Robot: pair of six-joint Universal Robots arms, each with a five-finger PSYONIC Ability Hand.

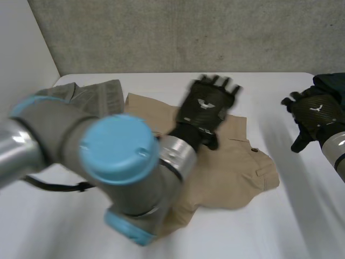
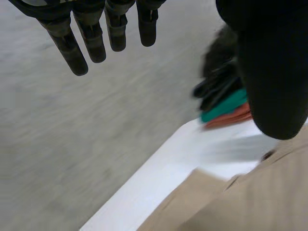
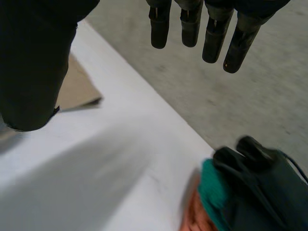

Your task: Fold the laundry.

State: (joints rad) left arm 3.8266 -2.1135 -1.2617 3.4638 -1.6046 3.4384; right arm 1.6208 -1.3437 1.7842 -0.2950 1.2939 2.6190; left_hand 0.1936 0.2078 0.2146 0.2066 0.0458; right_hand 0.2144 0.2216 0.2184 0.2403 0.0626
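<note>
Across the middle of the white table (image 1: 302, 216) lies a tan garment (image 1: 232, 167). It is spread mostly flat, with looser folds toward the near edge. The left hand (image 1: 207, 108) hangs over the far part of this garment with its fingers straight and fanned apart and its thumb standing off to one side. It has hold of nothing. In the left wrist view its fingertips stand out against the grey wall beyond the table's far edge, and the tan cloth lies below the palm. The left arm (image 1: 116, 162), grey with a light-blue cap, crosses in front of the garment's near-left part in the head view.

The right hand (image 1: 315, 116) is by the table's right edge, well apart from the tan garment. Its fingers are loose and nearly straight, and it is empty too. Just beside it, at the far right corner, sits a pile of clothes (image 1: 331, 83) in dark, teal and orange-red. A rumpled grey garment (image 1: 91, 97) lies at the far left corner, just beside the tan one. Whether the two touch cannot be told.
</note>
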